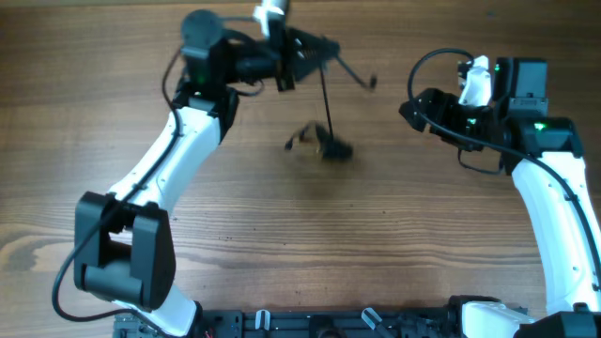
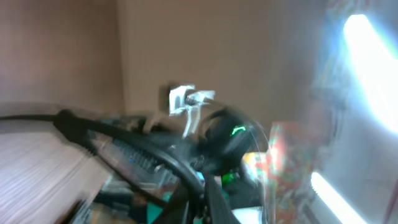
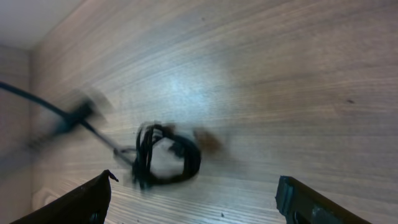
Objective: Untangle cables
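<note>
We find the left gripper (image 1: pixel 302 56) clamped on one thin black cord (image 1: pixel 325 99), held high, evidently to draw it from the coiled black cable bundle (image 1: pixel 331 147) mid-table; the right gripper (image 3: pixel 196 186) faces the bundle, jaws spread wide, empty.

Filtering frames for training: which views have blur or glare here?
Left wrist: motion smear throughout, blown-out glare along the right edge, nothing sharp. Right wrist: cable bundle and the strand leading off it are smeared; the table grain is fairly crisp, with a soft sheen. Overhead: mostly sharp, only the left gripper, its cord and the bundle are blurred.
</note>
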Controlling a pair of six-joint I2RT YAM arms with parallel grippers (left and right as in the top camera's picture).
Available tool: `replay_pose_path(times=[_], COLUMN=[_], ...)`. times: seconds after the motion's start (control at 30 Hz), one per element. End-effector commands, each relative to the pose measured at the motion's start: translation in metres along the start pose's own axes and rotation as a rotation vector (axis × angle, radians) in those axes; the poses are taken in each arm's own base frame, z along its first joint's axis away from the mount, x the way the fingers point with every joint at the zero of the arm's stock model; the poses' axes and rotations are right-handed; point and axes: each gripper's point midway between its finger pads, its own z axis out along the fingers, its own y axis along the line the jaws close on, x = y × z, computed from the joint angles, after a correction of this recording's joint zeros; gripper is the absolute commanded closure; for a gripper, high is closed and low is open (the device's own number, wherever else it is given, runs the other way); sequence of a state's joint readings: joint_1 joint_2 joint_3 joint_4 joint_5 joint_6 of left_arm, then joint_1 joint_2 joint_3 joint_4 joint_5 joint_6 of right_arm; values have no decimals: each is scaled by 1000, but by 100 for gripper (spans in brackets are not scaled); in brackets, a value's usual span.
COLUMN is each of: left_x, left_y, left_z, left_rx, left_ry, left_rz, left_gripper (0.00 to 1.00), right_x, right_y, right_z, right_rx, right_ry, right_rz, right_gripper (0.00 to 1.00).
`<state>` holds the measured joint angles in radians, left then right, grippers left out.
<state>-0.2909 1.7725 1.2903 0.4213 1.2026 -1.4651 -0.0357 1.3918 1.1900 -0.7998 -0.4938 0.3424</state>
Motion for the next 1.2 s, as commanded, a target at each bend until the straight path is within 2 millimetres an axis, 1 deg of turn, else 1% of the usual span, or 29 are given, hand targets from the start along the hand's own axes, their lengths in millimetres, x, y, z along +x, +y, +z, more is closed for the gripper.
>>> replay_pose_path(times=[0.0, 0.03, 0.07, 0.1, 0.13, 0.2, 0.23, 0.27, 0.33, 0.37, 0.43, 0.47, 0.53, 0.57, 0.63, 0.67, 0.7, 0.77, 0.83, 0.87, 0.9, 0.93, 0.97, 1.0, 1.03, 1.07, 1.17], left_x=[23, 20, 16, 12, 8, 3, 1, -1, -5, -9, -21, -28, -42, -48, -47, -42, -36, -13, 8, 17, 25, 31, 37, 38, 39, 41, 49], left_y=[53, 80, 111, 133, 149, 164, 169, 171, 173, 173, 166, 158, 143, 135, 133, 137, 142, 161, 177, 184, 191, 195, 200, 203, 206, 213, 223], left_z=[16, 13, 4, -6, -16, -29, -33, -36, -40, -44, -47, -52, -65, -74, -93, -102, -108, -120, -131, -137, -147, -153, -160, -163, -166, -167, -152], left_rx=[-169, -279, -421, -535, -627, -727, -762, -780, -799, -811, -800, -794, -774, -766, -783, -808, -832, -914, -1019, -1076, -1140, -1177, -1205, -1206, -1202, -1187, -1110], left_ry=[36, -18, -94, -162, -221, -290, -317, -334, -359, -378, -382, -397, -445, -473, -500, -500, -493, -450, -417, -402, -401, -400, -395, -395, -396, -382, -307], left_rz=[140, 86, 22, -29, -56, -67, -66, -63, -55, -43, 51, 79, 91, 88, 45, 5, -31, -135, -203, -216, -244, -261, -289, -304, -317, -319, -307], left_gripper=[96, 96, 96, 94, 89, 78, 73, 64, 41, 27, 9, 4, 0, 0, 1, 7, 12, 23, 26, 33, 36, 42, 53, 62, 63, 64, 62], right_x=[-1, 0, 1, 1, 0, 0, 0, 0, 0, 0, 1, 1, 2, 3, 6, 9, 10, 14, 20, 24, 30, 35, 43, 49, 56, 69, 86], right_y=[4, 1, -1, -2, -3, -3, -3, -3, -3, -3, -3, -3, -3, -4, -4, -4, -3, 1, 7, 12, 19, 23, 31, 35, 40, 49, 58], right_z=[-7, -7, -7, -7, -7, -7, -7, -7, -7, -7, -7, -7, -7, -7, -7, -7, -6, -3, 3, 6, 11, 16, 23, 28, 33, 43, 56], right_rx=[-7, 9, 18, 25, 29, 29, 29, 29, 29, 29, 29, 29, 31, 32, 34, 34, 34, 29, 19, 11, 3, -3, -11, -15, -19, -24, -20], right_ry=[-7, -3, -1, -3, -4, -4, -4, -4, -4, -4, -3, -2, 3, 7, 19, 28, 35, 50, 72, 86, 108, 127, 158, 181, 205, 252, 309], right_rz=[-55, -49, -48, -47, -48, -48, -48, -48, -48, -49, -64, -74, -74, -72, -79, -88, -89, -102, -120, -129, -144, -155, -161, -165, -172, -180, -173], right_gripper=[12, 12, 11, 10, 9, 9, 9, 9, 9, 9, 8, 8, 8, 8, 8, 8, 8, 7, 7, 8, 7, 8, 8, 9, 10, 11, 12])
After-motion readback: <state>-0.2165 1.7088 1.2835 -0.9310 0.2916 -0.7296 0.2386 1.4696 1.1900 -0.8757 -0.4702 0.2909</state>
